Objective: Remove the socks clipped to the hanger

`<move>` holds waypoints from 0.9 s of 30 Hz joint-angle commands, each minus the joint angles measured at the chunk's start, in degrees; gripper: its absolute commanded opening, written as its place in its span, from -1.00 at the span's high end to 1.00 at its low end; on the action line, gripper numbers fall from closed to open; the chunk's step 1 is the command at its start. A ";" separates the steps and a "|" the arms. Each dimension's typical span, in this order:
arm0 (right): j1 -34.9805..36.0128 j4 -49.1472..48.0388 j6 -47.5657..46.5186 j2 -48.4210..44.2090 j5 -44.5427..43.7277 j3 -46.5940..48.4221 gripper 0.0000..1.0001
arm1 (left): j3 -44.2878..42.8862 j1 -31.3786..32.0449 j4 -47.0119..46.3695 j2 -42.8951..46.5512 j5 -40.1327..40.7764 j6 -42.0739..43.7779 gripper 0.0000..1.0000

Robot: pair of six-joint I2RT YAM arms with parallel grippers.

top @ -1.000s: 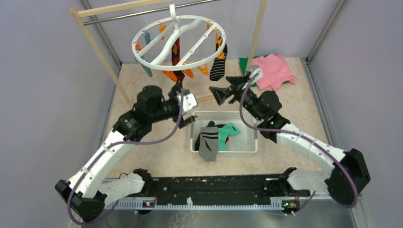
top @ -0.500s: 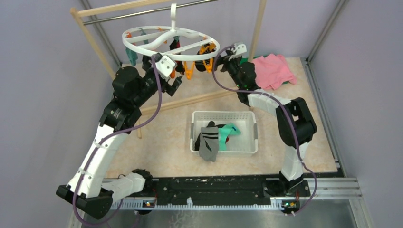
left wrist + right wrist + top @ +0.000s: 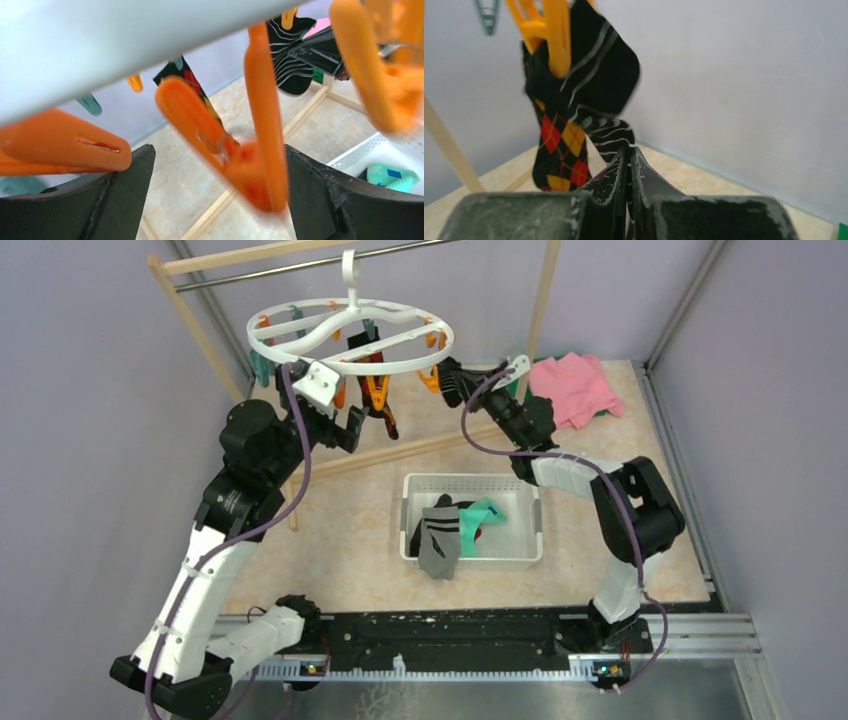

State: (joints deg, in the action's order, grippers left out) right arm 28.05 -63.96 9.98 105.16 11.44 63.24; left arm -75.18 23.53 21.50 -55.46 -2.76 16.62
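While the hanger (image 3: 258, 330) hangs by its hook from the rack (image 3: 250, 255), both arms reach up under its ring.

1. L tool (image 3: 348, 428): below the hanger's front-left rim. The top cam does not resolve the gap. The L wrist cam does: L tool (image 3: 217, 150) is spread wide, with a blurred orange clip (image 3: 250, 170) dangling between the fingers (image 3: 125, 185). No contact can be confirmed, and no fabric is in the gap.
2. R tool (image 3: 448, 378): below the hanger's right rim. Both wrist cams show the jaws: R tool (image 3: 629, 155) is pressed narrow, tips pinching the side edge of the striped sock (image 3: 601, 65). The sock's upper end sits in a clip on the hanger.
3. Argyle sock (image 3: 559, 147): clipped just beside the striped sock, nearer the hanger's centre. Both socks also show in the L wrist cam, beyond the orange clip.
4. Basket (image 3: 470, 480): on the counter (image 3: 340, 550), below and forward of the hanger. It holds a teal sock (image 3: 485, 512) and a grey sock (image 3: 438, 545) draped over the near wall.
5. Pink cloth (image 3: 575, 385): on the counter, right of the hanger, seen in the top cam and partly in the L wrist cam.
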 commanded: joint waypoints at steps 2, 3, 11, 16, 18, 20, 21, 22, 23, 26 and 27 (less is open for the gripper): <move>2.09 -4.46 1.41 -11.36 6.11 -5.50 1.00 | 0.71 -0.56 2.72 2.25 -3.00 -4.27 -0.98; 2.31 -4.12 1.33 -12.60 6.54 -6.37 1.00 | 0.47 -0.63 3.72 2.32 -4.16 -4.61 -0.98; 7.01 1.74 3.03 -22.93 6.06 -11.87 1.00 | 2.05 -0.68 15.96 2.64 -24.18 -3.02 -0.98; 14.39 7.41 2.00 -29.27 2.48 -15.45 1.00 | 8.49 -0.68 19.52 5.02 -37.05 -1.41 -0.98; 17.51 8.83 1.26 -31.47 0.29 -17.09 1.00 | 9.51 -0.68 19.67 5.88 -40.38 -1.24 -0.98; 19.96 9.49 1.95 -32.82 -1.10 -17.80 1.00 | 10.15 -0.68 18.74 6.25 -41.61 -1.76 -0.98; 21.25 9.67 2.44 -33.25 -1.60 -17.88 1.00 | 10.17 -0.72 18.23 6.23 -41.65 -2.03 -0.98; 22.94 10.15 2.63 -33.47 -1.94 -17.78 1.00 | 9.99 -0.69 17.74 6.18 -41.50 -2.24 -0.98; 24.17 10.56 2.65 -33.66 -2.53 -17.49 1.00 | 9.67 -0.68 17.19 5.97 -41.19 -2.40 -0.98; 27.19 12.25 2.68 -33.06 -3.04 -15.52 1.00 | 8.20 -0.68 15.87 5.25 -40.24 -3.74 -0.98; 27.69 12.54 3.28 -32.68 -2.84 -14.74 1.00 | 7.80 -0.68 15.55 5.01 -40.22 -3.98 -0.98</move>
State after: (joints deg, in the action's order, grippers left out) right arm 52.97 -52.99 12.21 73.28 10.26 45.39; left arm -65.04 23.00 40.80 -50.37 -40.73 13.67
